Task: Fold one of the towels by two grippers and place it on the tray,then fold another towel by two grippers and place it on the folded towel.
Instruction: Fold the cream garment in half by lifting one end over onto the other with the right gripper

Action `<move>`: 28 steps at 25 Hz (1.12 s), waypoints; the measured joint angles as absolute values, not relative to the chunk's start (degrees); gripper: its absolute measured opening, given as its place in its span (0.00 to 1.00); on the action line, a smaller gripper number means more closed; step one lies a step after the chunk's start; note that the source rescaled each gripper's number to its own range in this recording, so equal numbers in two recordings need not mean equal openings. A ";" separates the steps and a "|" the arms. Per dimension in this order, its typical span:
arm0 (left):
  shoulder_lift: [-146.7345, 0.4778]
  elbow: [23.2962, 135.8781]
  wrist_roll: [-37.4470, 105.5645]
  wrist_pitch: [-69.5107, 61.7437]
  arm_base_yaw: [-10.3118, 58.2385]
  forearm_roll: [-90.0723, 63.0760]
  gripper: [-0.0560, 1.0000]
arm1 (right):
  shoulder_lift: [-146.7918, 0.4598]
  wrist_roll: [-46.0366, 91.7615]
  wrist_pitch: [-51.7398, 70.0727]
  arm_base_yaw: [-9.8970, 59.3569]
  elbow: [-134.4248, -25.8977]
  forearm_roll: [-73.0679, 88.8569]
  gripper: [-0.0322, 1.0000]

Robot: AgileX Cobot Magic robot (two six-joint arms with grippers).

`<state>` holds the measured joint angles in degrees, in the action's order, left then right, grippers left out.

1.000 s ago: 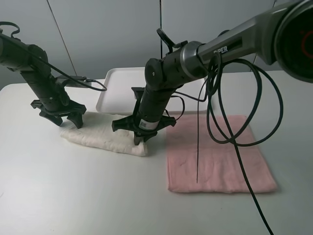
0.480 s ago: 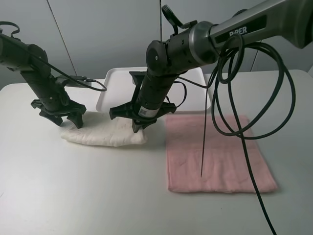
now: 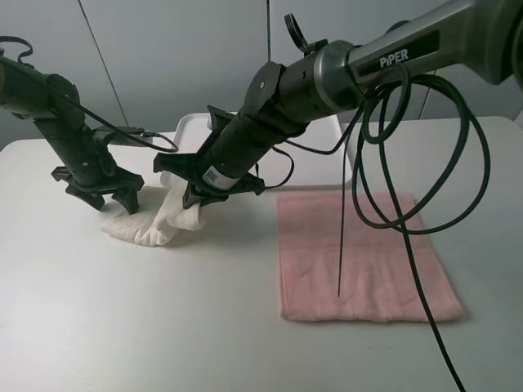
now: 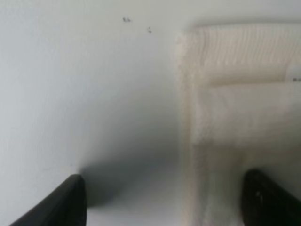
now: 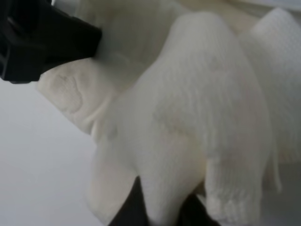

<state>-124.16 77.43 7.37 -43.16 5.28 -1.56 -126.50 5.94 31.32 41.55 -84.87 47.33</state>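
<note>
Exterior high view: we find the right gripper (image 3: 192,200) clamped on one end of the cream towel (image 3: 151,227), holding it raised. The other end lies beneath the left gripper (image 3: 106,198), whose jaws stand spread. We judge the cloth soft, light and limp, best gripped at the corners through all layers.

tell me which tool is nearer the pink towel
Right. The right tool, pinching the cream towel, is left of the pink towel; the left tool stands farther left, at the cream towel's other end.

Bright, even light — wrist views blurry
</note>
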 joint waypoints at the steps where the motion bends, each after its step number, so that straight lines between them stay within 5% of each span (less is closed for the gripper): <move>1: -124.16 77.43 7.37 -43.16 5.28 -1.72 0.87 | -127.22 8.37 30.89 41.55 -84.87 50.28 0.08; 11: -124.16 77.43 7.51 -43.16 5.28 -2.06 0.87 | -132.71 33.86 29.79 42.25 -84.87 83.94 0.08; 28: -124.16 77.43 7.61 -43.16 5.28 -2.61 0.87 | -135.67 36.88 23.46 45.54 -88.28 90.95 0.08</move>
<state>-124.16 77.43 7.61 -43.16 5.28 -2.61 -135.67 36.88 23.46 45.54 -88.28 90.95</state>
